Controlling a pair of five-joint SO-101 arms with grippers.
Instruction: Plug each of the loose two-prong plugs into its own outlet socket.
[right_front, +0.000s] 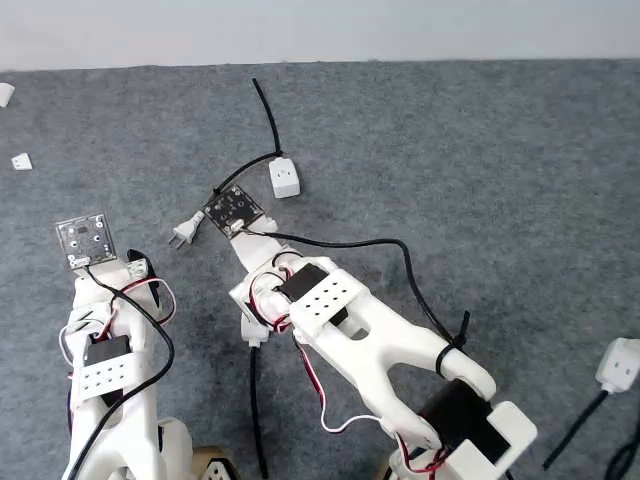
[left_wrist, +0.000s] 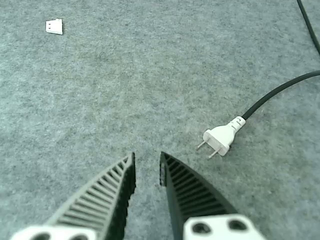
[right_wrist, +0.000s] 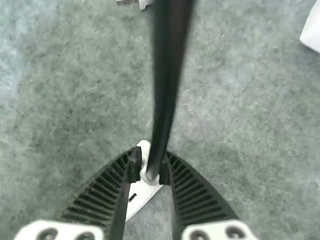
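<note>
Lying flat on the grey carpet (left_wrist: 125, 75), a loose white two-prong plug (left_wrist: 218, 140) had its prongs bare and its black cord (left_wrist: 280, 92) trailing away. It sat near the left gripper (left_wrist: 147, 156), off to one side, and that gripper's jaws stood slightly apart with nothing between them. The right gripper (right_wrist: 149, 155) was clamped on a second plug (right_wrist: 141, 192) (its black cable (right_wrist: 165, 75) ran straight out between the fingers). One white outlet socket (right_front: 284, 178) lay just beyond the right arm. Another socket (right_front: 620, 365) sat well apart, far to the right in the high view.
</note>
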